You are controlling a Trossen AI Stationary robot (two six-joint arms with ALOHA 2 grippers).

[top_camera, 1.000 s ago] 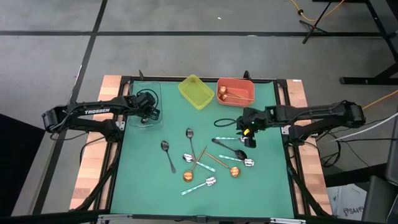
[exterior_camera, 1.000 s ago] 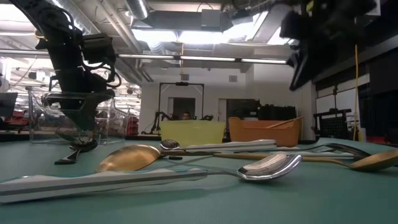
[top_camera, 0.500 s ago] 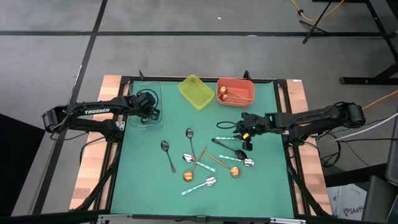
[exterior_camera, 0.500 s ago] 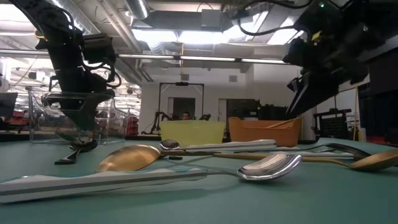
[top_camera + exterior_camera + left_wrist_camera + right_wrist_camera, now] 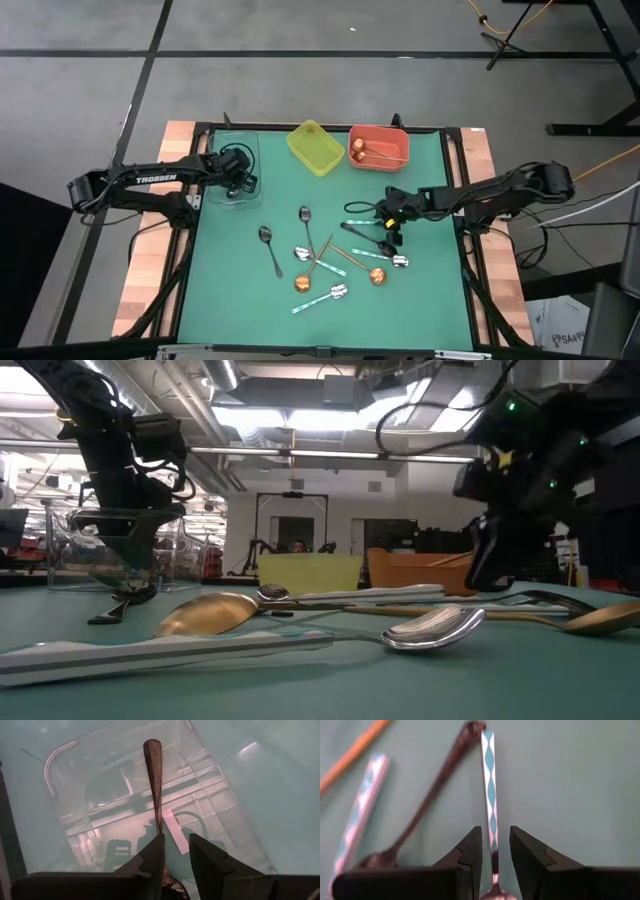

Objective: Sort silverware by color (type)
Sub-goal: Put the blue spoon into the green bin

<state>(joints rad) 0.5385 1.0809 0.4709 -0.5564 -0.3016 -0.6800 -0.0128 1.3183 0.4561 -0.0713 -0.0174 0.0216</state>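
Lower now than a moment ago, my right gripper [image 5: 492,851] sits over a teal-handled spoon [image 5: 490,790], fingers parted astride its handle, right of the scattered silverware [image 5: 330,262]. My left gripper [image 5: 172,857] hangs parted over a black spoon [image 5: 154,780] inside the clear bin [image 5: 236,150].

One camera hangs high above, facing straight down on the whole table [image 5: 420,290] and both arms. Another sits at tabletop height, looking level across it into the room. Two wrist cameras peer close past their own fingers — all views share the table.
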